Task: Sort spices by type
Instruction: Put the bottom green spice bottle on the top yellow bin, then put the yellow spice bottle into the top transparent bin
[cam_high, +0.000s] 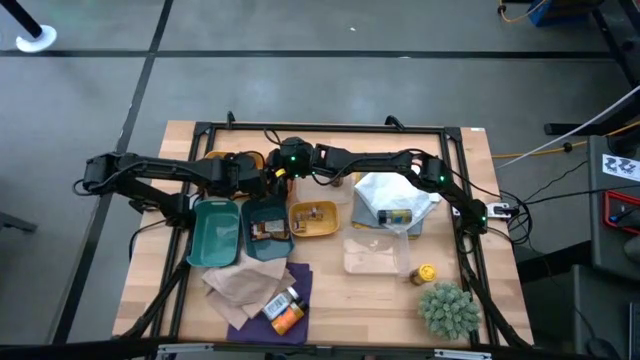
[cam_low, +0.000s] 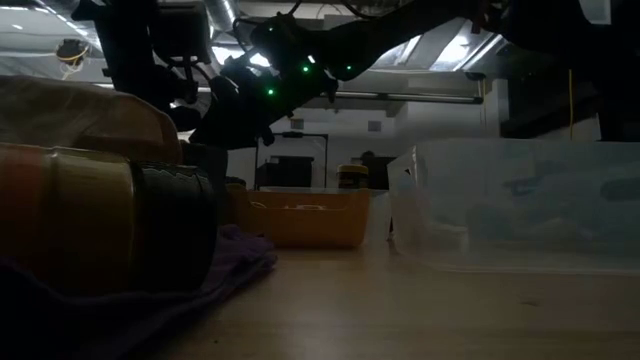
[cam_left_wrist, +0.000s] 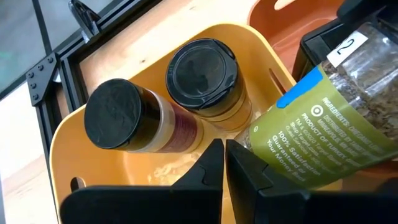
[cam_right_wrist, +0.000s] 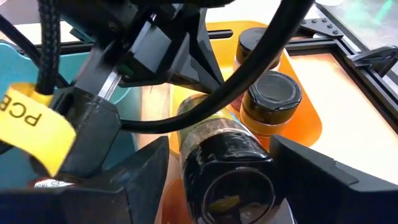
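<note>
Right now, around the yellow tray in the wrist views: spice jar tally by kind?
black-capped jars standing in the yellow tray: 2
green-labelled jar, tilted, between the right pincer fingers: 1
Total: 3

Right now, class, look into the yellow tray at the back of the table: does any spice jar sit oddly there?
No. Two black-capped jars stand upright in the yellow tray, but the green-labelled jar is held tilted above its rim, black cap towards the right pincer, whose fingers grip it. The shut left pincer hovers beside it.
</note>
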